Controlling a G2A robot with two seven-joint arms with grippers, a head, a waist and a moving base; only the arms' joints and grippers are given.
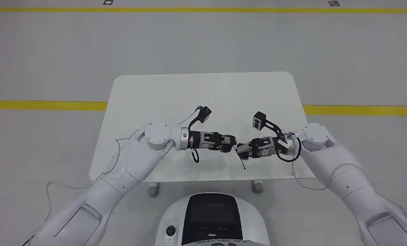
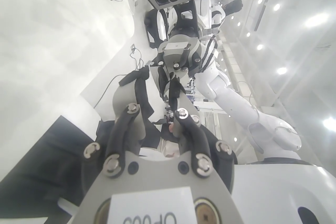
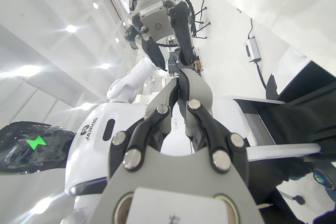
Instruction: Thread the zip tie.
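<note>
Black and thin, the zip tie (image 1: 241, 159) hangs in the narrow gap where the two arms meet, above the near part of the white bench (image 1: 159, 100). Its loose end trails toward the bench's near edge; whether it touches the surface cannot be told.

The right pincer (image 3: 180, 78) is pressed tight, its ribbed pads flat against each other. In the top view the tie comes out from its tip, so it seems to grip the strap there.

The left pincer (image 3: 175, 64) faces it tip to tip, just beside it, with its two fingers (image 3: 156, 51) set moderately apart. A thin dark line crosses between those fingers in the right wrist view; whether it is part of the tie I cannot tell.

Both forearms angle inward from either side, and each wrist carries a small black camera (image 1: 259, 121) on a bracket.
</note>
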